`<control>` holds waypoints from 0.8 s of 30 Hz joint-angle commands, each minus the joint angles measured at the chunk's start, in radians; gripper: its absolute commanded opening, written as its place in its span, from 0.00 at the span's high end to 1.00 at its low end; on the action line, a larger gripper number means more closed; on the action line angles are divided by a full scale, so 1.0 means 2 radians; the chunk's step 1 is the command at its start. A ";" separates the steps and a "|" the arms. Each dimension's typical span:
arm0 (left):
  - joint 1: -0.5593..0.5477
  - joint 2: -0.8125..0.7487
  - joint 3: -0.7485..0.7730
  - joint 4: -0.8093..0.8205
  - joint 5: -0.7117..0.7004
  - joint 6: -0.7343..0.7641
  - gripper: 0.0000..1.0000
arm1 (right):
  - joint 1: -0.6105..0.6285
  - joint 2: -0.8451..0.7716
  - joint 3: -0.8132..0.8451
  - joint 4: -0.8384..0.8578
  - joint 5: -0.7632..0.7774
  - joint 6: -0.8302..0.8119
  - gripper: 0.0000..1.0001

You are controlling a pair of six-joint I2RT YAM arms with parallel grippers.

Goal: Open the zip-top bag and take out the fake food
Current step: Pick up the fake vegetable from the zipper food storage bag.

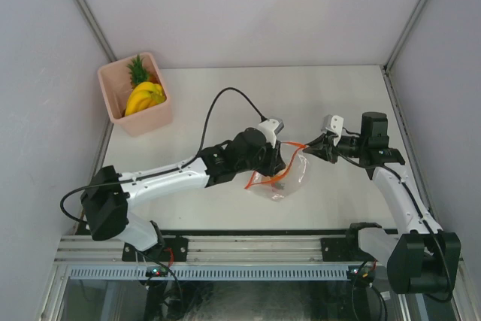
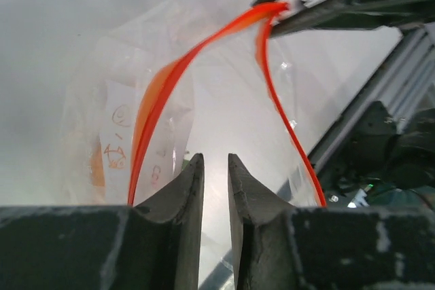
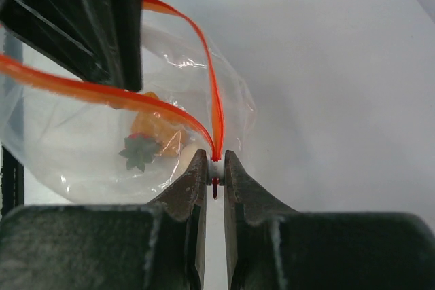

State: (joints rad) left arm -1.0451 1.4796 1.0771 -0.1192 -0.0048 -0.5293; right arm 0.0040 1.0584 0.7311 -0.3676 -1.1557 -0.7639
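The zip-top bag [image 1: 291, 177] lies mid-table, its mouth spread wide; the red-orange zip strip [image 2: 170, 73] splits into two arcs. My right gripper [image 3: 216, 166] [image 1: 310, 148] is shut on the white end piece where the two strips meet. My left gripper [image 2: 216, 161] [image 1: 279, 157] reaches into the bag's mouth between the strips. Its jaws stand a narrow gap apart, with only clear film and pale table showing between them. Inside the bag [image 3: 75, 168] sits fake food: an orange piece [image 3: 155, 127] and a green leafy bit [image 3: 138, 151].
A pink square bin [image 1: 148, 121] at the back left holds a yellow banana bunch [image 1: 145, 98] and a green leafy top [image 1: 137, 71]. White enclosure walls stand close on both sides. The aluminium rail [image 1: 248, 249] runs along the near edge.
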 commanded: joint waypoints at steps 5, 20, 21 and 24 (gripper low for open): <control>0.019 0.045 0.089 -0.083 -0.079 0.095 0.72 | 0.009 -0.026 -0.002 -0.046 -0.075 -0.068 1.00; 0.049 0.062 0.054 -0.049 0.010 0.163 0.56 | 0.042 0.001 -0.002 -0.046 -0.045 -0.072 1.00; 0.049 0.058 0.039 -0.033 0.007 0.163 0.55 | 0.043 0.003 -0.001 -0.044 -0.043 -0.070 1.00; 0.049 0.048 0.003 0.014 0.003 0.170 0.52 | 0.044 0.010 -0.002 -0.042 -0.036 -0.066 1.00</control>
State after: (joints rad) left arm -0.9466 1.6047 1.1667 -0.2234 -0.0139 -0.2287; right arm 0.0845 1.0641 0.7311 -0.4885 -1.2434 -0.9173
